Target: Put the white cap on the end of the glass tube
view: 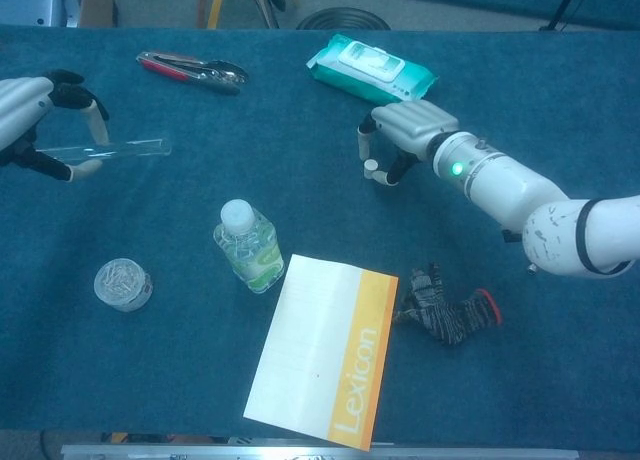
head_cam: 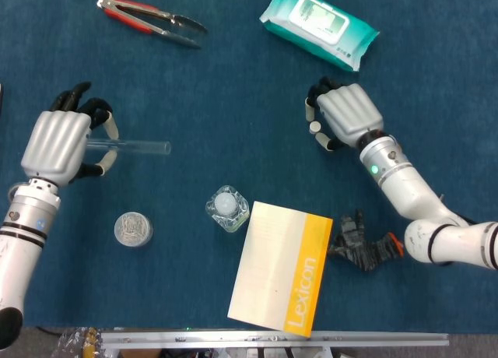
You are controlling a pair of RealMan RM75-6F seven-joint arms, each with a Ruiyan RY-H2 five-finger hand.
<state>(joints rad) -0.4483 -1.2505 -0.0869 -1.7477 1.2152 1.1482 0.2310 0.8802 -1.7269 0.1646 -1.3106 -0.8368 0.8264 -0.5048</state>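
Note:
My left hand point(head_cam: 56, 144) point(view: 22, 112) grips a clear glass tube point(head_cam: 140, 148) point(view: 120, 150) by one end and holds it level above the cloth, its free end pointing right. The small white cap point(head_cam: 314, 127) point(view: 370, 166) lies on the blue cloth far to the right of the tube. My right hand point(head_cam: 348, 117) point(view: 408, 128) is at the cap. Its curled fingers point(head_cam: 310, 103) and thumb bracket the cap, with their tips touching it on both sides. The tips are closed on it.
A small plastic bottle point(head_cam: 226, 208) and a white-and-yellow Lexicon booklet point(head_cam: 282, 266) lie between the hands. A round clear plastic tub of small white items, a wipes pack point(head_cam: 317, 23), red-handled tongs point(head_cam: 148, 19) and a dark glove point(head_cam: 364, 247) are spread around.

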